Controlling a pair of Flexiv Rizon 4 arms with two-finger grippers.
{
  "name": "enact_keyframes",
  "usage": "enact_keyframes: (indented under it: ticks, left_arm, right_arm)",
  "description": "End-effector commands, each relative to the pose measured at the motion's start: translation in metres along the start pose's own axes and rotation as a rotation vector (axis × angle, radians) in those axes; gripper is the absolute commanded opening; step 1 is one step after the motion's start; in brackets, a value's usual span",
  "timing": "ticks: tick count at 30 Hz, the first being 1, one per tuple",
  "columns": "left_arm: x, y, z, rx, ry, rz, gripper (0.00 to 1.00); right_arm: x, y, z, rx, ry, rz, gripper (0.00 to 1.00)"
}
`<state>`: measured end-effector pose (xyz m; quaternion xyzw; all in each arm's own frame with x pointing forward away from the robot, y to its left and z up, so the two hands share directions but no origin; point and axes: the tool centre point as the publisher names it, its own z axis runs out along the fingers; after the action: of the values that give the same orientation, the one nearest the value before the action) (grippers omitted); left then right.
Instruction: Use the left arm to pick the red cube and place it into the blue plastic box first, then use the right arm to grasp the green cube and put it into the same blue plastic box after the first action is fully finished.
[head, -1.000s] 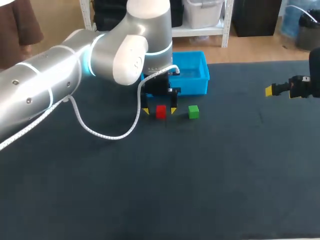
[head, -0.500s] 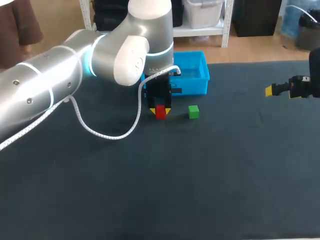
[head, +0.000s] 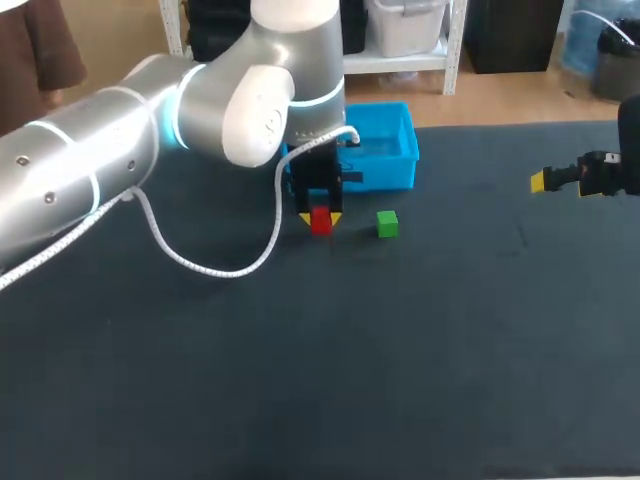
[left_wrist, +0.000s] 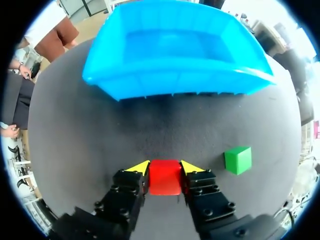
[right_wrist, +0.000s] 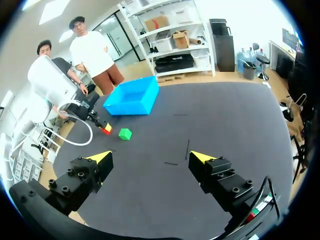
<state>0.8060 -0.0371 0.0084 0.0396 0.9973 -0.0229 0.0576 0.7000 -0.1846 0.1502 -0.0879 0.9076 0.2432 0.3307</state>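
Red cube (head: 320, 221) sits clamped between the yellow fingertips of the left gripper (left_wrist: 164, 167), one tip pressed against each side of it. Whether it rests on the dark table cloth (head: 400, 350) or hangs just off it, I cannot tell from where I stand. Straight ahead of that gripper, near but apart from it, stands the blue plastic box (left_wrist: 175, 82), upright with its open side up. The green cube (left_wrist: 238, 160) lies on the cloth just beside the gripper, out past its right finger and not touching it. The right gripper (right_wrist: 150, 156) hangs well apart from all this over the table's right side, its fingers spread wide and released. The green cube and the box lie far to the left of it.
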Motion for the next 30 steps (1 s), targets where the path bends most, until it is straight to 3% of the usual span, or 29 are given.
enact_keyframes:
  ticks: [1, 19, 30]
  left_arm:
    - [0.003, 0.004, -0.017, -0.001, -0.009, 0.005, 0.0]
    - [-0.009, 0.01, -0.104, 0.032, -0.052, 0.037, 0.0]
    - [-0.017, 0.01, -0.119, 0.035, -0.085, 0.048, 0.0]
  right_arm:
    - [0.0, 0.0, 0.0, -0.001, 0.001, -0.001, 1.0]
    - [0.0, 0.0, 0.0, -0.001, 0.001, -0.001, 1.0]
    - [0.0, 0.0, 0.0, -0.001, 0.001, -0.001, 1.0]
